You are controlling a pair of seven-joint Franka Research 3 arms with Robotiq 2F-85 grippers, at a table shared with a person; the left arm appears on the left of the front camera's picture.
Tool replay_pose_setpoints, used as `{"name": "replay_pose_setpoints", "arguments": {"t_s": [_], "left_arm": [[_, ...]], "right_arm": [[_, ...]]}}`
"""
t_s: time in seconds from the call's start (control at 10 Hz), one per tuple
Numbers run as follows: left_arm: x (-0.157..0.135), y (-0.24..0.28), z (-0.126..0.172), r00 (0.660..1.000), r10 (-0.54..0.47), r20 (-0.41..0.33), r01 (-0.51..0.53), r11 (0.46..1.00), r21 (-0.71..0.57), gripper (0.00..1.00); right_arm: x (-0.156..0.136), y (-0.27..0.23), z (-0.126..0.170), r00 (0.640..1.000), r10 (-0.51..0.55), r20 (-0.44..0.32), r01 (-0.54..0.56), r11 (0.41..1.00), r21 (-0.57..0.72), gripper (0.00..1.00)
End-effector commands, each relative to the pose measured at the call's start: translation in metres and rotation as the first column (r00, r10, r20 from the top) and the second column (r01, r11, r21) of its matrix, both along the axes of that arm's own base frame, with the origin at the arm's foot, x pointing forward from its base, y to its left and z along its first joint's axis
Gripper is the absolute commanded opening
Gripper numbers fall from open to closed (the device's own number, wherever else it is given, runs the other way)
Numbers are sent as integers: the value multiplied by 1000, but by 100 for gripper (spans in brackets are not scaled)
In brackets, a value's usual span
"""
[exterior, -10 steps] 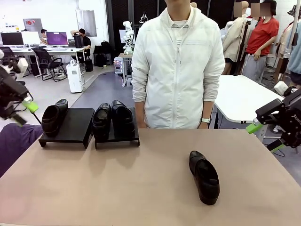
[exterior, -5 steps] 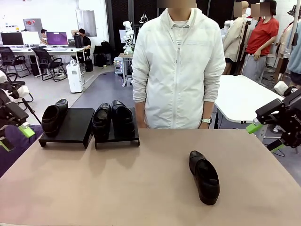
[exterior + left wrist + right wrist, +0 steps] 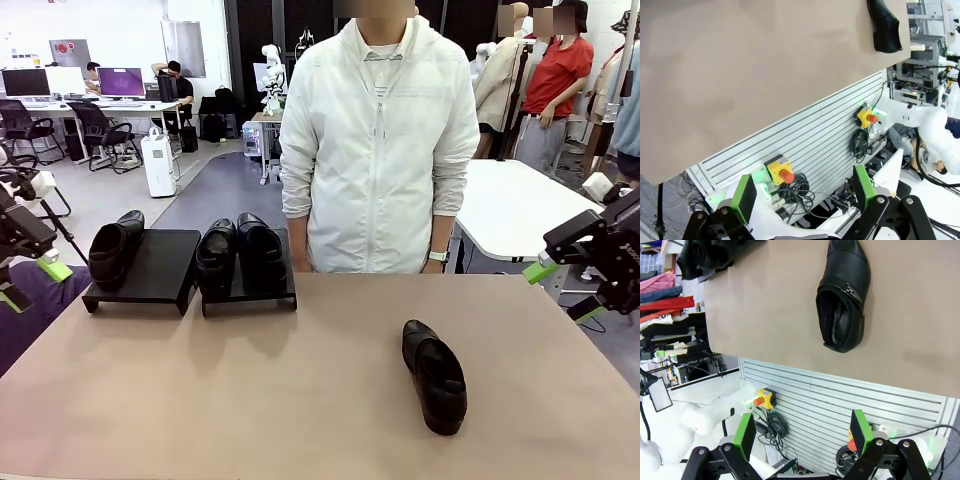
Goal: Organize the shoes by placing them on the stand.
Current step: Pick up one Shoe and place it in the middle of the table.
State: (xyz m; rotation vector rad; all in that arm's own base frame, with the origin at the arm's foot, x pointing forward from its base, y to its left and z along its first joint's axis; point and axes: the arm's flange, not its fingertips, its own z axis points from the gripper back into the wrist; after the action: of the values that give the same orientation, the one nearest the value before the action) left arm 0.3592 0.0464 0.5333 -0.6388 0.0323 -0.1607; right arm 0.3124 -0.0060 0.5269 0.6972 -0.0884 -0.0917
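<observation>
A tan table [image 3: 300, 400] fills the lower part of the front view, with a person [image 3: 375, 140] in a white jacket standing at its far edge, top centre. At the upper left of the table sit two low black stands side by side. The left stand [image 3: 160, 265] carries one black shoe [image 3: 110, 250] on its left half; its right half is bare. The right stand [image 3: 250, 290] carries a pair of shoes [image 3: 238, 255], toes away from the camera. A fourth shoe, the loose shoe [image 3: 434, 375], lies on the bare table at lower right, well apart from both stands.

The left gripper [image 3: 25, 282] hangs at the far left edge of the frame, off the table's side, near the left stand but not touching it; it is partly cut off, so its fingers are hard to judge there. In the left wrist view its green pads [image 3: 745, 197] stand wide apart with nothing between them. The right gripper [image 3: 565, 290] hovers at the far right edge, beyond the table, jaws spread and empty; its own view shows the loose shoe at upper centre, lying upright on its sole, the strap across its top visible.
</observation>
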Motion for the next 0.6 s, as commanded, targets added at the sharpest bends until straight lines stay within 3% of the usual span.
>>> {"name": "replay_pose_setpoints", "arguments": {"t_s": [0.0, 0.5], "left_arm": [[-1, 1, 2, 1000, -14, 9, 14, 1000, -23, 100], [-1, 1, 2, 1000, -14, 9, 14, 1000, -23, 100]], "right_arm": [[2, -1, 4, 1000, 16, 9, -16, 1000, 14, 100], [0, 0, 0, 1000, 0, 0, 0, 1000, 0, 100]]}}
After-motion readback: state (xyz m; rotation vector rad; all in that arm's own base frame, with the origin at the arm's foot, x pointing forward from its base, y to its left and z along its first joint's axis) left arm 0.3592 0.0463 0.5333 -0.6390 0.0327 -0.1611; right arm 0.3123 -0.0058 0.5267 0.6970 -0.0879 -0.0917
